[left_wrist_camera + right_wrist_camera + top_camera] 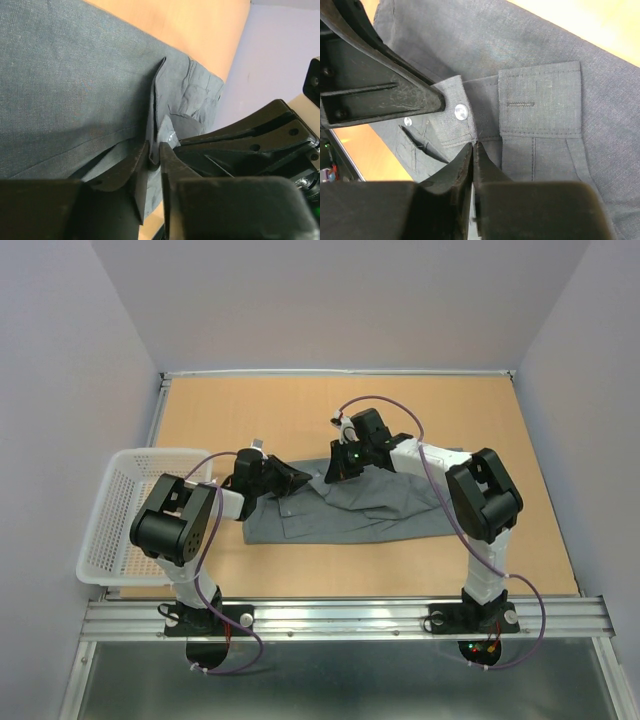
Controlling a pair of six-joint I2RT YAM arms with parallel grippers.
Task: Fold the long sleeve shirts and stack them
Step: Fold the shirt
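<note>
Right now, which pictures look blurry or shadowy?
Left wrist view: the black left pincer is blurred up close, a soft shadow crosses the plain grey button-up cloth shirt. Right wrist view: small pale round button sharp. Top view: evenly lit.

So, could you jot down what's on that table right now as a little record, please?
garment: grey button-up cloth shirt, lying rumpled mid-table
left gripper: jaws closed on a raised fold of the shirt
right gripper: jaws shut, tips at the shirt's cloth; grip unclear
container: white plastic mesh basket, at the table's left edge
surface: light wooden table
</note>
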